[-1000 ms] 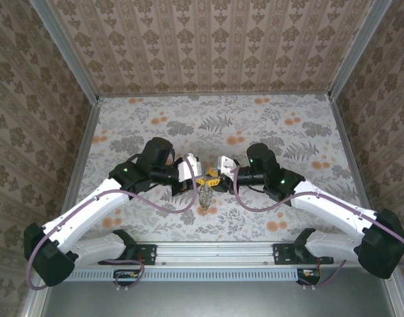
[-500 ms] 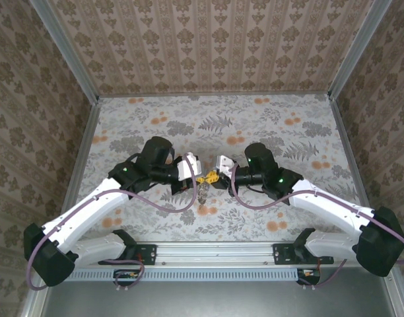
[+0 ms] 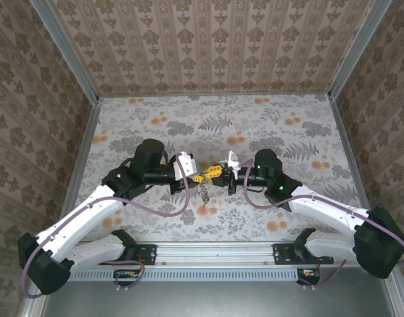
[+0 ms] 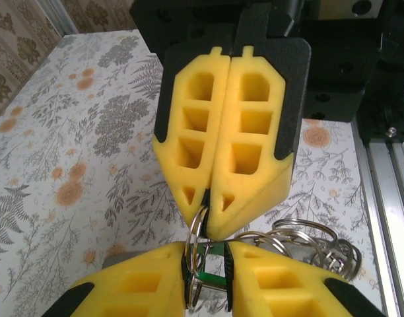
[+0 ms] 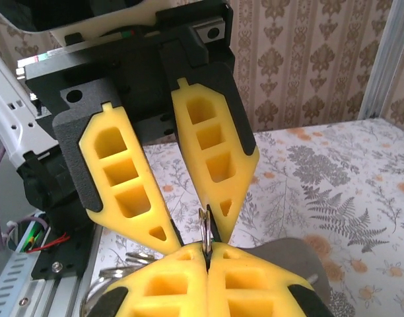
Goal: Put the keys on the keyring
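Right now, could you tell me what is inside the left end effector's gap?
Between the left end effector's pads: the keyring and a green key head. The right end effector pinches the keyring's top. The key's blade is covered by the pads.

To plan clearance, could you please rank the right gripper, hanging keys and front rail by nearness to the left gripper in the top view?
1. Right gripper, tips meeting it, to its right.
2. Hanging keys, dangling just under the tips.
3. Front rail, at the near edge.
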